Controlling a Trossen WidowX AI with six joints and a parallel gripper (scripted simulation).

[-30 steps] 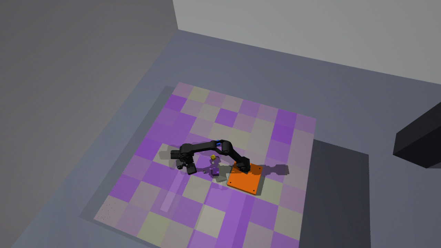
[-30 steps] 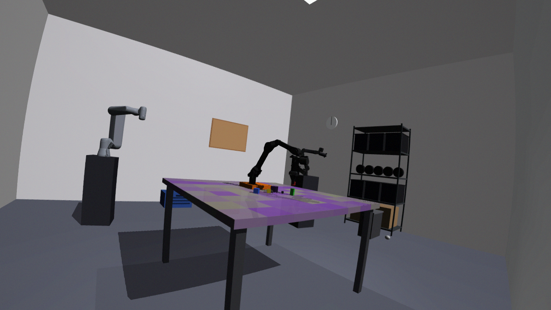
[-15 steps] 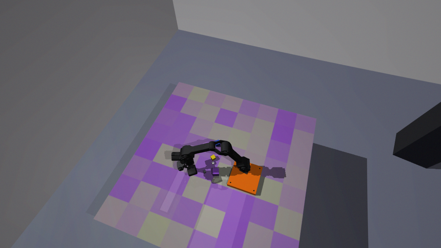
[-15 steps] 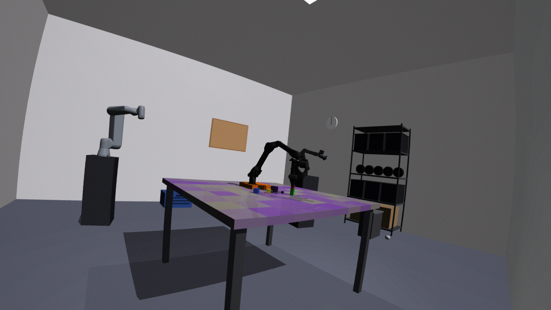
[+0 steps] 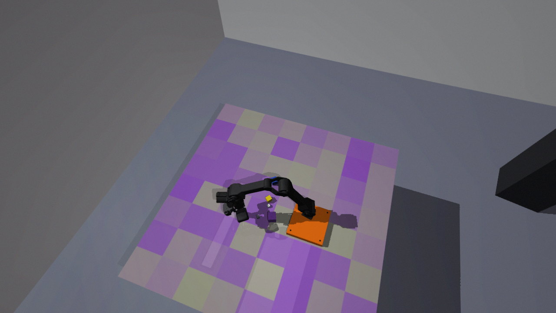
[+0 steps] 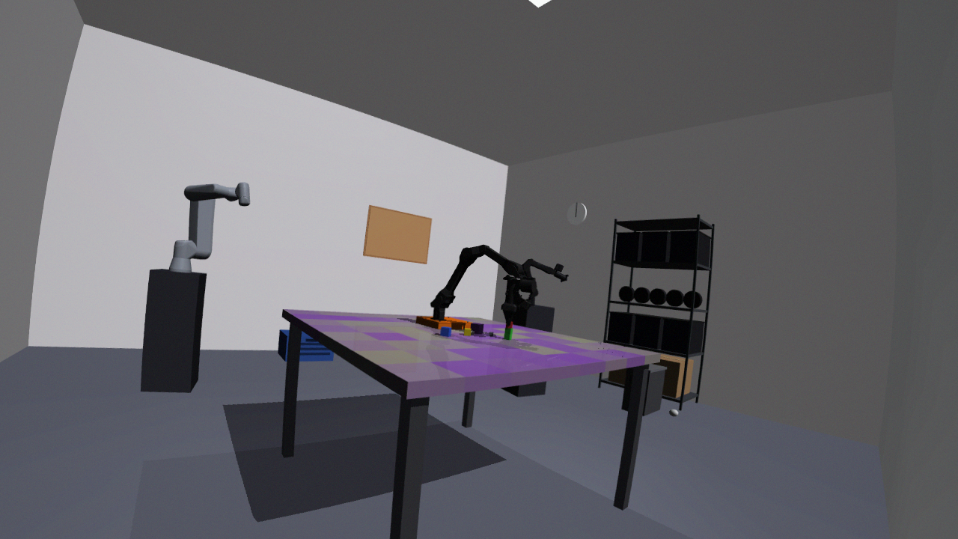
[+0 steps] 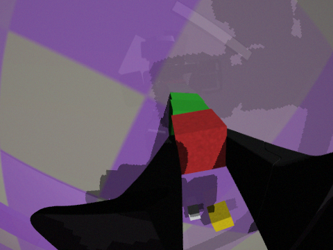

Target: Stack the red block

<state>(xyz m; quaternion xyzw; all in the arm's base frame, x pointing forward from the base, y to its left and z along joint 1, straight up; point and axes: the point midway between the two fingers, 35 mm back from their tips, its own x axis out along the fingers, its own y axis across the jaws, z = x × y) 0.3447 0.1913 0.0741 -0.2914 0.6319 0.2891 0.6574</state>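
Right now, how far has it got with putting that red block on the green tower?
Done: the red block is picked up, clamped in the gripper. In hand: it is being carried at the green tower, which stands upright; in the wrist view red overlaps most of green, and in the exterior view it sits right at the tower's top. Whether they touch, I cannot tell. Left: set it down squarely, let go, and lift away without a nudge.

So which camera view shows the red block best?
The wrist view: the red block fills the centre, gripped between the pincer fingers, the green tower just behind it. The exterior view shows only a tiny red speck; in the top view the arm hides it.
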